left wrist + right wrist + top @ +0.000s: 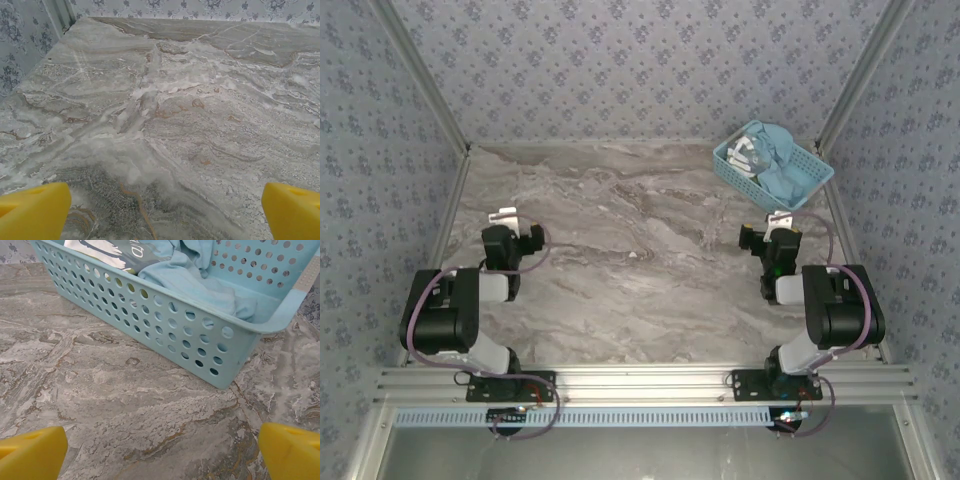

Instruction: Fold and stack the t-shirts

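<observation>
A light sky-blue t-shirt (775, 160) with white lettering lies crumpled inside a light-blue perforated basket (816, 186) at the table's far right. In the right wrist view the t-shirt (192, 277) bunches up behind the basket wall (165, 325). My right gripper (779, 222) hovers just in front of the basket, open, with bare marble between its yellow fingertips (292, 450). My left gripper (506, 218) sits over the left side of the table, open and holding nothing, its yellow fingertips (32, 210) spread wide.
The marble-patterned table top (620, 240) is bordered by patterned walls and metal frame posts (420, 90). Both arm bases stand on an aluminium rail (640, 385) at the near edge.
</observation>
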Controlling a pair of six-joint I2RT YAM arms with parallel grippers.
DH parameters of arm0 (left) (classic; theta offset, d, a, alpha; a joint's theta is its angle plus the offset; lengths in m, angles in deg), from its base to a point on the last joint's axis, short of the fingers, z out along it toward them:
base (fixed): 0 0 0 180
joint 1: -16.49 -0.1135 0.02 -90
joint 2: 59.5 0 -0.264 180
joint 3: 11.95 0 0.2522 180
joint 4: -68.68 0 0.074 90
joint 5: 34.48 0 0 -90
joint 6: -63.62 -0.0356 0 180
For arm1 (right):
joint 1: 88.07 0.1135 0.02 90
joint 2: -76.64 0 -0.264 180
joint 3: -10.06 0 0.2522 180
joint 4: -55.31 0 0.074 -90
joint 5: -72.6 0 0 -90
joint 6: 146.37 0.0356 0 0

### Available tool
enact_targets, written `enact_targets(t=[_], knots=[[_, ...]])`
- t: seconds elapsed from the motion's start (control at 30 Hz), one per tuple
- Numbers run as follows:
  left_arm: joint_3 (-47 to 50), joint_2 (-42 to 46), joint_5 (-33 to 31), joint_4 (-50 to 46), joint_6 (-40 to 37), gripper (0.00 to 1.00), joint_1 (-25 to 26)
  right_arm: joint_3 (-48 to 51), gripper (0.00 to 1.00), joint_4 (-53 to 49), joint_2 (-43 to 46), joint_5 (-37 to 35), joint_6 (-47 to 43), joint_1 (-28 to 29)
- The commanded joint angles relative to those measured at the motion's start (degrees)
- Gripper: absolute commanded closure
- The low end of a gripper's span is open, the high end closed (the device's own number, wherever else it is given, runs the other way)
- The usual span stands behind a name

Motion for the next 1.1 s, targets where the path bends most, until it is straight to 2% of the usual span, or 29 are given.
enact_targets(t=[0.0,0.77,0.83,0.93,1.07], knots=[[-0.18,-0.06,0.77,-0.15,-0.63,0.02,-0.23,0.04,0.0,-0.07,0.78,0.43,-0.55,-0.23],[-0.06,0.02,0.6,0.14,-0.65,0.02,-0.19,0.91,0.0,1.61,1.15,0.08,-1.21,-0.08],[-0.43,2.53,-3.21,-2.26,-0.47,0.02,0.78,1.12,0.0,-0.68,4.5,-4.75,-3.17,2.68],[-3.29,9.93,-8.48,-12.68,-2.06,0.02,3.61,-1.39,0.0,-9.24,12.89,-14.03,-7.75,8.62],[-5.03,19.5,-13.39,-12.55,-2.55,0.02,6.91,-9.79,0.0,-19.43,21.65,-14.56,-6.25,11.32]])
